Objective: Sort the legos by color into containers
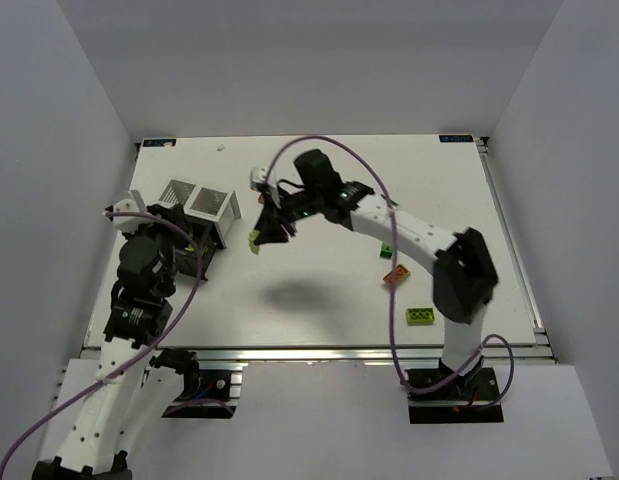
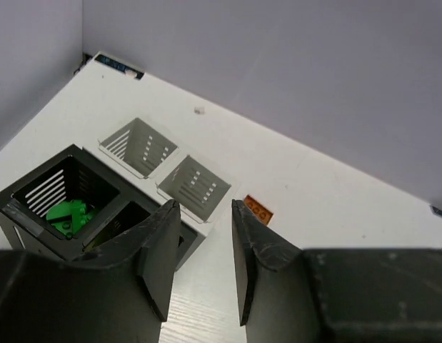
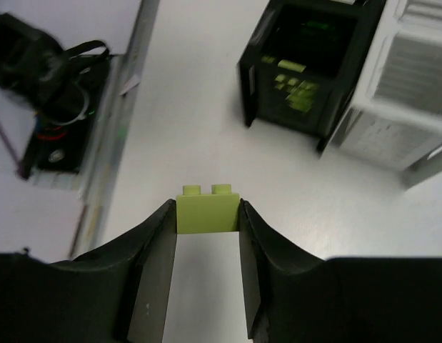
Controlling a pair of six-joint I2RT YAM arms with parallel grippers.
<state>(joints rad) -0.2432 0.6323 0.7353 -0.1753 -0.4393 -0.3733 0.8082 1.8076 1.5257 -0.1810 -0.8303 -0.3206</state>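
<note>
My right gripper is shut on a lime lego and holds it above the table, right of the containers. In the right wrist view the lime lego sits between the fingertips, studs up, and ahead stands a black container with lime legos inside. My left gripper is open and empty over the near side of the containers. Its view shows a black container holding green legos, two white containers and an orange lego on the table beside them.
Three loose legos lie on the right of the table: green, orange and lime. The white containers stand at the far left. The right arm spans the middle. White walls enclose the table.
</note>
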